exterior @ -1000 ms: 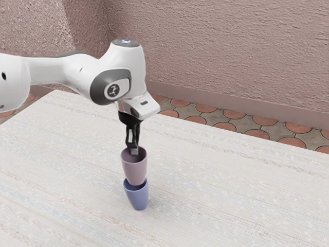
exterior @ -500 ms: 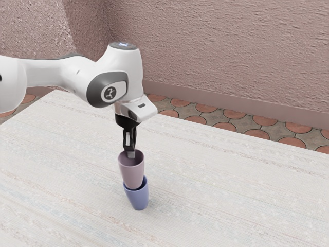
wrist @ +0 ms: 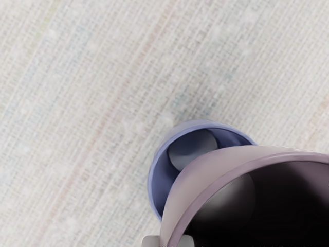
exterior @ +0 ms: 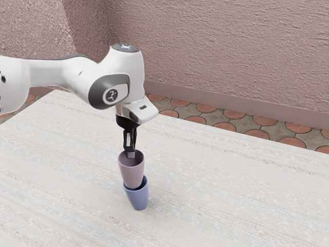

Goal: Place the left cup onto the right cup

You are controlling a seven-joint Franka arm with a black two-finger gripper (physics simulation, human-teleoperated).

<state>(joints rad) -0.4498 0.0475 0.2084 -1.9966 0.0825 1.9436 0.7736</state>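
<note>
- Pinching the rim of the mauve cup (exterior: 131, 169), our gripper (exterior: 130, 152) has its fingers closed on the cup's wall, one inside and one outside
- We see the mauve cup's base sunk into the mouth of the blue cup (exterior: 136, 194), the upper cup leaning toward the exterior view's left
- We find the blue cup standing on the pale woven table (exterior: 231, 195), itself upright
- From our wrist camera, the mauve cup (wrist: 216, 170) sits off-centre in the blue cup (wrist: 159, 175), leaving part of the blue cup's inner floor visible beside it
- Beyond the table we see a tiled floor (exterior: 267, 126) and a rough pink wall (exterior: 231, 46)
</note>
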